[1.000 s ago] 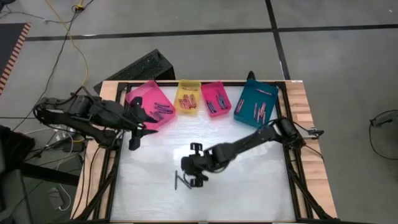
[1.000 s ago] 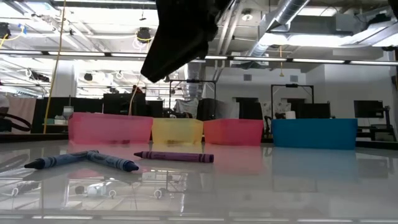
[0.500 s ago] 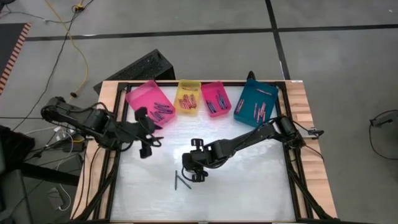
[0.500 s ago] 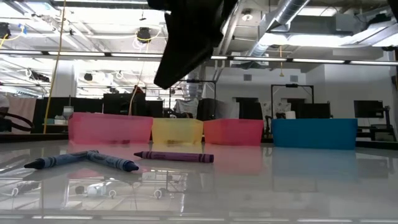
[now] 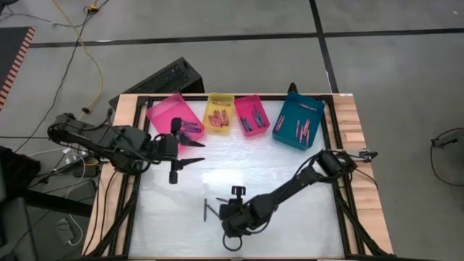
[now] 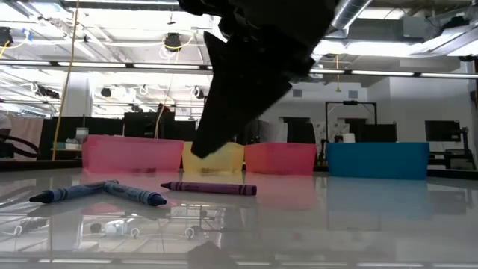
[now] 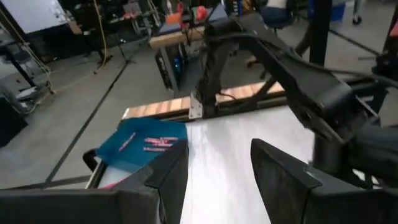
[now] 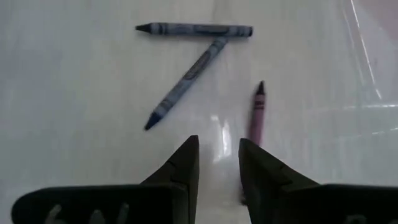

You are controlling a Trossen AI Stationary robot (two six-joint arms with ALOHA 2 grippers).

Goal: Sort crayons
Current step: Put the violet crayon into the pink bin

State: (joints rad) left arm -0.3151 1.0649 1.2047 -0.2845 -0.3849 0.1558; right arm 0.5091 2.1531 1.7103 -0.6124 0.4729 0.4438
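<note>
Nearest the table's front edge, the right gripper [image 5: 230, 233] hangs low over the white table [image 5: 290, 217], at about 6 o'clock from the table's middle. Its arm stretches back toward its base at 3 o'clock. The jaws stand a little apart, with nothing between them. In the right wrist view the two dark fingers [image 8: 180, 171] point at three loose crayons. The purple crayon [image 8: 255, 106] lies just beside the fingertips. The two dark blue crayons [image 8: 186, 68] lie farther out, meeting at one end in an open angle. In the low view the same three sticks rest flat on the table, the purple one [image 6: 209, 188] just behind the blue pair [image 6: 97, 193].

Half a second earlier this gripper stood nearer the table's middle, beyond the crayons; it has since come down toward the front edge.

Farther back, at 9 o'clock, the left gripper [image 5: 185, 154] is held level above the table, just in front of the pink tray [image 5: 163, 114]. Its jaws are partly open and empty. Compared with a second ago, it has turned to point toward 3 o'clock.

Along the far edge at 12 o'clock stand the pink tray, the yellow tray [image 5: 209, 101], the red tray [image 5: 257, 101] and the blue tray [image 5: 284, 116]. Each holds sorted crayons.
</note>
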